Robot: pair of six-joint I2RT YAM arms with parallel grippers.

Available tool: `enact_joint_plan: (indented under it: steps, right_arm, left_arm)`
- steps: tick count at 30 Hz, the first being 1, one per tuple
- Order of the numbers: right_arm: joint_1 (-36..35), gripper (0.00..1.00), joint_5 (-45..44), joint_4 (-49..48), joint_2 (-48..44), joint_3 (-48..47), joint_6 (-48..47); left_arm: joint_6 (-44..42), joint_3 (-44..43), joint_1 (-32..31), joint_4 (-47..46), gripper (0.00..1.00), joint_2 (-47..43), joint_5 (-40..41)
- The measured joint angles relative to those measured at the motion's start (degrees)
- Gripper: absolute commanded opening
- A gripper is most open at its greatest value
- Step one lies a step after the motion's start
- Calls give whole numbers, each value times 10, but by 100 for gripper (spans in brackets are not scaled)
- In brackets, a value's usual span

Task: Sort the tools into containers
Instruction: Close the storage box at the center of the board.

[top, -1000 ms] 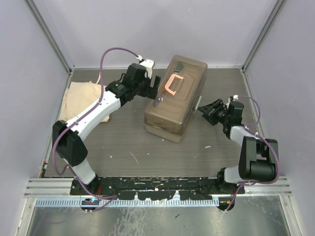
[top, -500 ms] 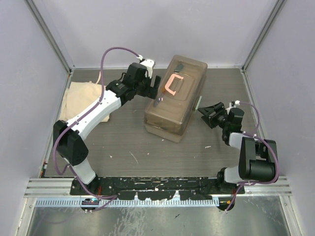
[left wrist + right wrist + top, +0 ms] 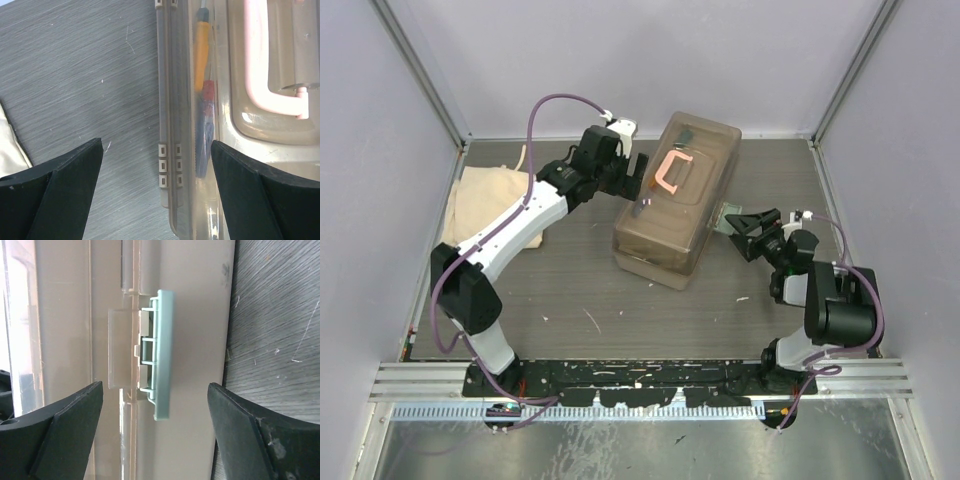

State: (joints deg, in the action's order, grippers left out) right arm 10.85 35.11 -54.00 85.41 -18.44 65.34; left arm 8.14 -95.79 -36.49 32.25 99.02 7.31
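Pale green is what the right jaws frame: the latch (image 3: pixel 162 355) stands between the two black jaws, which are released and wide apart, and it touches neither. That spacing reads as an approach to the fastening, not a grip on it.

Across the box, the left jaws are likewise spread and grasp nothing. One jaw hangs over the bare desk (image 3: pixel 570 290) and the other over the lid, so the box's long edge, with what look like small hinges, runs up between them. My guess is that this arm is placed to brace the toolbox (image 3: pixel 675 205) against a push on the latch from the opposite side.

The brown translucent toolbox lies closed, at an angle, in the middle of the desk, with its salmon-pink handle (image 3: pixel 670 172) on top. Through the lid show an orange screwdriver handle (image 3: pixel 201 45) and, below it, a blue-and-red handle (image 3: pixel 205 130), so at least these tools lie inside. A dark green item can also be made out through the plastic, near the far end. A tan cloth (image 3: pixel 485 205) lies at the left of the desk, beside the left arm.
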Motion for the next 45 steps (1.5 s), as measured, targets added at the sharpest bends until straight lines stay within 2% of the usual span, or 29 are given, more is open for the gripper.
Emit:
enact_joint_plan:
  steps: [9, 12, 29, 38, 45]
  right_arm:
    - [0, 85, 33, -248, 162, 7, 117]
    - [0, 85, 38, -298, 201, 6, 155]
    - [-24, 87, 55, -321, 228, -72, 214]
    - [-28, 87, 53, -318, 226, -75, 222]
    - [-24, 87, 38, -283, 182, -59, 203]
  left_arm:
    - [0, -2, 0, 3, 92, 1, 0]
    - [0, -3, 0, 4, 92, 1, 0]
    - [0, -5, 0, 6, 92, 3, 0]
    - [0, -7, 0, 7, 91, 4, 0]
    - [0, -7, 0, 7, 91, 4, 0]
